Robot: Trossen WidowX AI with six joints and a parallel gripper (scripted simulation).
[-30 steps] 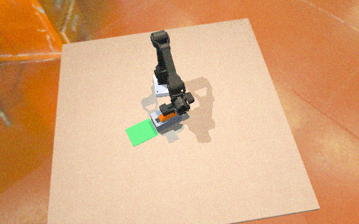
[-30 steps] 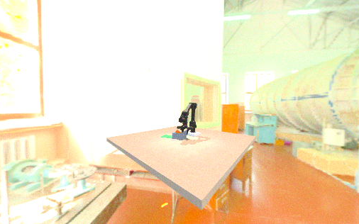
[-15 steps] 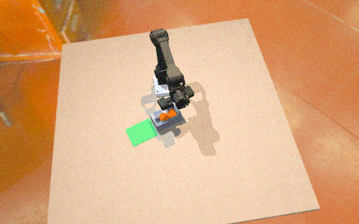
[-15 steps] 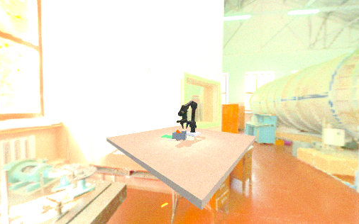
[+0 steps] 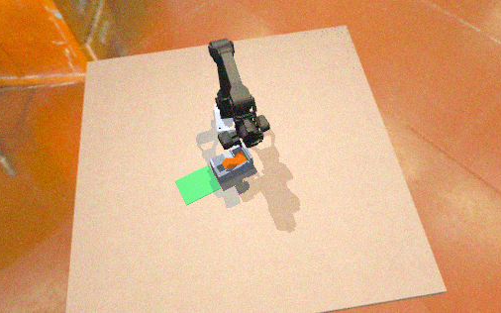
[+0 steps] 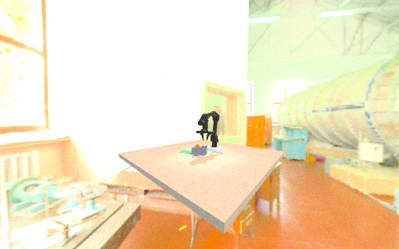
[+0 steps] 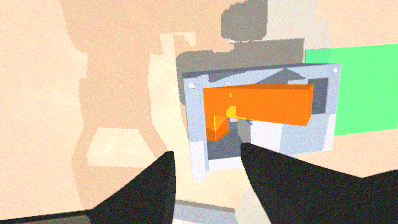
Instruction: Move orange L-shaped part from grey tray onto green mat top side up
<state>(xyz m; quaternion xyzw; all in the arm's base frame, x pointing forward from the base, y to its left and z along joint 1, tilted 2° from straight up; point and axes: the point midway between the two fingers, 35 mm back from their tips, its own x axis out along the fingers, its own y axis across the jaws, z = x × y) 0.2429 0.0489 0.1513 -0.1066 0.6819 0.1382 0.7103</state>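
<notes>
The orange L-shaped part (image 5: 234, 160) (image 6: 198, 146) (image 7: 265, 102) is tilted in the grey tray (image 5: 238, 174) (image 6: 201, 151) (image 7: 196, 120). Its L-shaped end sits low in the pocket, at the left in the wrist view. Its straight end, toward the mat, stands up out of the pocket, and the part shows above the tray wall in the exterior view. My gripper (image 6: 206, 139) (image 7: 208, 155) is partly open and empty, above the tray and clear of the part. Its fingertips are hidden in the top view. The green mat (image 5: 196, 185) (image 6: 184, 151) (image 7: 367, 90) holds nothing.
The mat lies flat against the tray's side, on the pale table top (image 5: 147, 248) (image 6: 192, 173). The white base plate (image 5: 222, 121) of the arm is behind the tray. Shadows of the arm fall across the table and tray.
</notes>
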